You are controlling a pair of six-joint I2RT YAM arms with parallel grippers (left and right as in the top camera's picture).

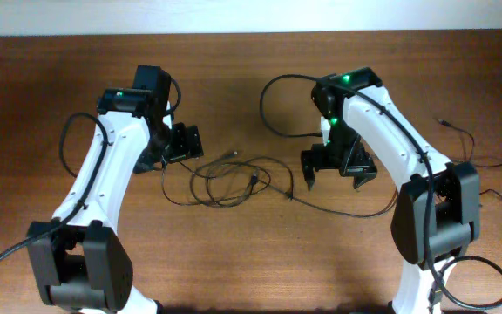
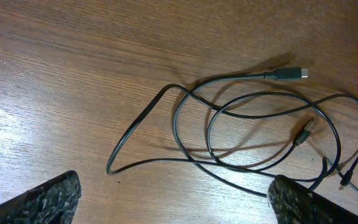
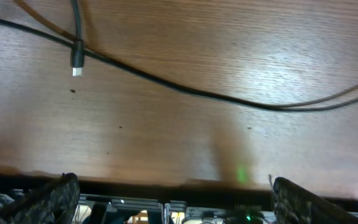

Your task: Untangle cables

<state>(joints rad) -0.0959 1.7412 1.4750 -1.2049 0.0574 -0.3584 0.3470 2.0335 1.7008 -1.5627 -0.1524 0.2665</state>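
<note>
The cables (image 1: 225, 179) lie as a loose tangle of thin black loops on the wooden table, between the two arms. In the left wrist view the cables (image 2: 253, 134) overlap in several loops, with a silver-tipped plug (image 2: 291, 73) at the top right and a smaller plug (image 2: 303, 132) inside the loops. My left gripper (image 1: 185, 146) sits just left of the tangle, open and empty (image 2: 176, 205). My right gripper (image 1: 336, 179) hovers to the right of it, open (image 3: 176, 202); one strand (image 3: 191, 92) and a white-tipped plug (image 3: 77, 59) lie ahead of it.
A long strand (image 1: 347, 211) runs from the tangle below the right gripper toward the right arm's base. Another thin wire (image 1: 476, 150) lies at the far right. A thicker black cable (image 1: 267, 105) loops off the right arm. The right wrist view shows the table's edge (image 3: 166, 182).
</note>
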